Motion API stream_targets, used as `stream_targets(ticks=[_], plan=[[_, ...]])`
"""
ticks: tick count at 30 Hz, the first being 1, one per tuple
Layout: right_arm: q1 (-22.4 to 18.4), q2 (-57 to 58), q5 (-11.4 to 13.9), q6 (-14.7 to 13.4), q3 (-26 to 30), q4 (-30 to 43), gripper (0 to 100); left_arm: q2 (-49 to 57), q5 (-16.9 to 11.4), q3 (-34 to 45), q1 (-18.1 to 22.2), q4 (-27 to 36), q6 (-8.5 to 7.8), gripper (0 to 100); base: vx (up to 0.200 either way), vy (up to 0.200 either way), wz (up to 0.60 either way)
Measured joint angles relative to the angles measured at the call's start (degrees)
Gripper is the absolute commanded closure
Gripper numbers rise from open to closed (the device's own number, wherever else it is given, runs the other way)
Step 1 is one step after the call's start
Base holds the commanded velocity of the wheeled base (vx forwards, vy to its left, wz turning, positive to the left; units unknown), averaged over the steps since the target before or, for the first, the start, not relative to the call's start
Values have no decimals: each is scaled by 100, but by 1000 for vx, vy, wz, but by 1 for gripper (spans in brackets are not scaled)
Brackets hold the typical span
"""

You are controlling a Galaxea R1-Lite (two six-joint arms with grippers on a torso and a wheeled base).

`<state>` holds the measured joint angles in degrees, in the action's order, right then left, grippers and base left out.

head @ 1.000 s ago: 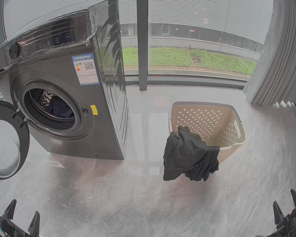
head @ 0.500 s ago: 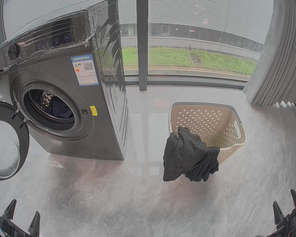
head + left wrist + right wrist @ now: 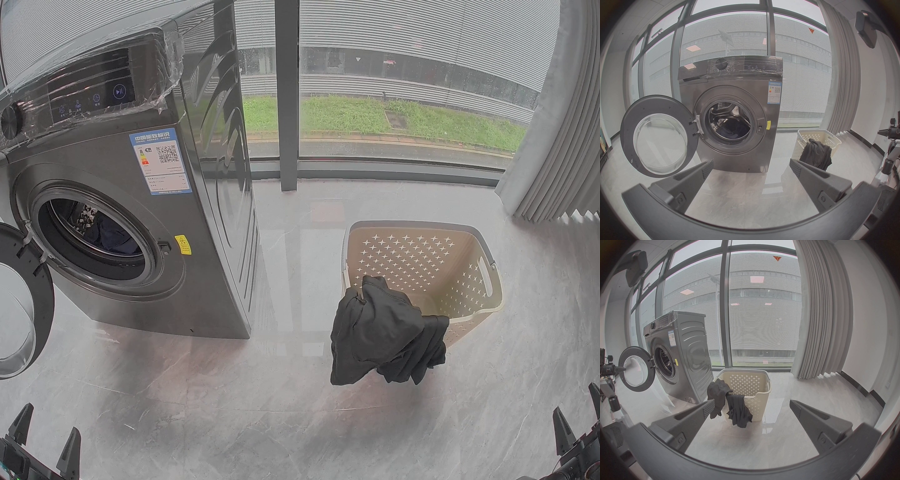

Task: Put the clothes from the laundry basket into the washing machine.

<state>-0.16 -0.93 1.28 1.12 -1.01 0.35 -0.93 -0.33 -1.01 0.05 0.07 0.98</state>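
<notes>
Hovering wide open, empty, well short of laundry basket point(image 3: 412, 225): L gripper point(image 3: 750, 162), R gripper point(image 3: 750, 402). Black clothes point(image 3: 381, 331) draped over basket's near rim; washing machine point(image 3: 206, 187) left of basket, door point(image 3: 19, 300) open.

Floor point(image 3: 187, 387): pale grey marble-look tiles, glossy, mirroring the daylight. Far side: floor-to-ceiling window point(image 3: 406, 56), split by a dark upright post point(image 3: 287, 94), with a dark rail along its foot. Outside: a strip of grass point(image 3: 387, 119), then a grey ribbed building point(image 3: 762, 321). Grey pleated curtain point(image 3: 556, 125) bunched at the window's right end, hanging to the floor. Beyond it, a plain white wall point(image 3: 868, 333) with dark skirting point(image 3: 862, 388). Light flat and overcast; lamp reflections point(image 3: 757, 279) show in the glass.
</notes>
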Motion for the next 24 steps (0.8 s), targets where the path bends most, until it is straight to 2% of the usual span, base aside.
stream_targets(ticks=[11, 18, 24], plan=[[-6, 0, -27, -34, 0, -17, 0, 0, 1, 0, 2, 2, -43, 0, 0, -200, 0], [-6, 0, -194, -167, 0, -30, 0, 0, 1, 0, 6, 2, -49, 0, 0, 0, 0], [-11, 0, -206, -172, -30, -144, 0, 0, -2, 0, 5, 0, -49, 0, 0, 0, 0]])
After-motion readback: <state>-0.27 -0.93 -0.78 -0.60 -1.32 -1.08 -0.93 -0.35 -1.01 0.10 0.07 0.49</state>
